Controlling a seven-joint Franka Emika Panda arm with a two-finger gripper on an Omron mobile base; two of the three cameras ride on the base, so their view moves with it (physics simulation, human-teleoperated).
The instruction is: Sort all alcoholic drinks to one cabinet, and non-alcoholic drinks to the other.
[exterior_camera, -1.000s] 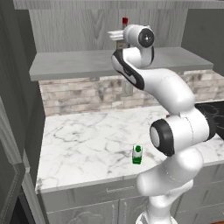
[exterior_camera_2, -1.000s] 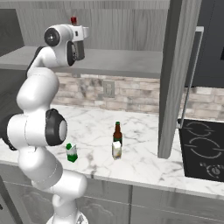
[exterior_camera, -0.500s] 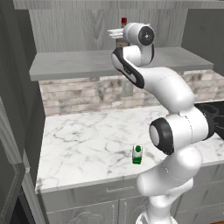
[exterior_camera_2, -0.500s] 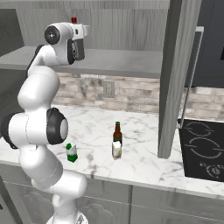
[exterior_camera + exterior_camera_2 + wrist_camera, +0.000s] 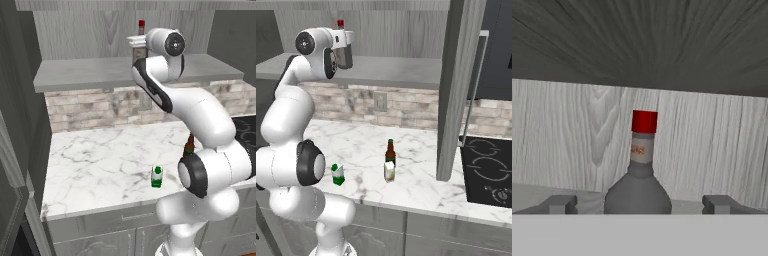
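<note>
The tall clear-grey bottle point(image 5: 638, 172) with a red cap stands upright on the wide cabinet's long grey shelf point(image 5: 95, 72). My gripper point(image 5: 640, 204) is open, one fingertip point(image 5: 559, 204) on each side of the bottle's upper body and apart from the glass. From the base, the bottle point(image 5: 344, 54) rises just beyond the gripper point(image 5: 347, 39), its red cap point(image 5: 141, 23) showing above my hand. On the marble counter stand the green and white carton point(image 5: 337, 174), the brown bottle point(image 5: 389, 151) and, right before it, the cream-yellow carton point(image 5: 389, 171). My arm partly hides the brown bottle point(image 5: 189, 145).
A tall grey wood-grain panel point(image 5: 456, 90) of the narrower unit stands at the right end of the counter point(image 5: 421, 185), with a black cooktop point(image 5: 488, 167) beyond it. A stone backsplash point(image 5: 90, 107) runs under the shelf. The green carton point(image 5: 157, 176) stands close to my arm's base.
My hand has drawn back slightly from the red-capped bottle, which stays standing on the shelf. The jaws remain open.
</note>
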